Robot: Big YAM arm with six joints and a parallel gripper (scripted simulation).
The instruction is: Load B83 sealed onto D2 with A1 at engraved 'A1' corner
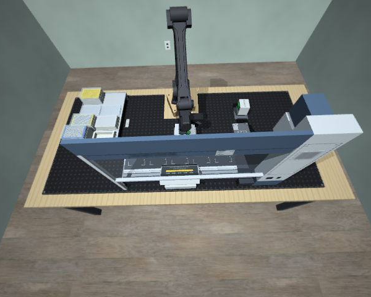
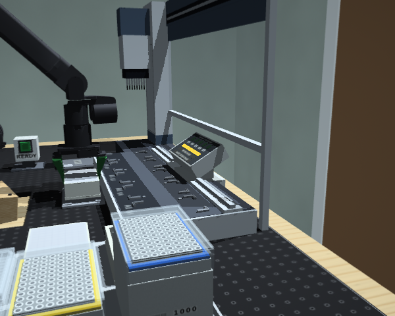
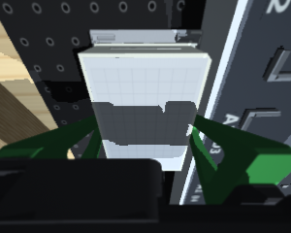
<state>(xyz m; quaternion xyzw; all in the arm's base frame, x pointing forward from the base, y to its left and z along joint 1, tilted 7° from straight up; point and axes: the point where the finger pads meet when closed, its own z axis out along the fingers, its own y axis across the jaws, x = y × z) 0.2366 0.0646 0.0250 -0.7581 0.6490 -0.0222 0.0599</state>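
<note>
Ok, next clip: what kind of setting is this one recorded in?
Most likely a lab automation bench. A liquid-handling machine with a multi-tip pipetting head stands over a deck with corner brackets, tip racks wait on a shelf, and the arm's end effector grips a sealed deep-well block.

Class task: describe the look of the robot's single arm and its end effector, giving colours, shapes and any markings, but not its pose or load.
The arm is matt black throughout, made of long slim boxy links joined by rounded cylindrical joints. A stubby black cylinder juts sideways near the wrist. The end effector has a black body with two bright green, wedge-shaped fingers. No cables, labels or markings show on it.
</note>
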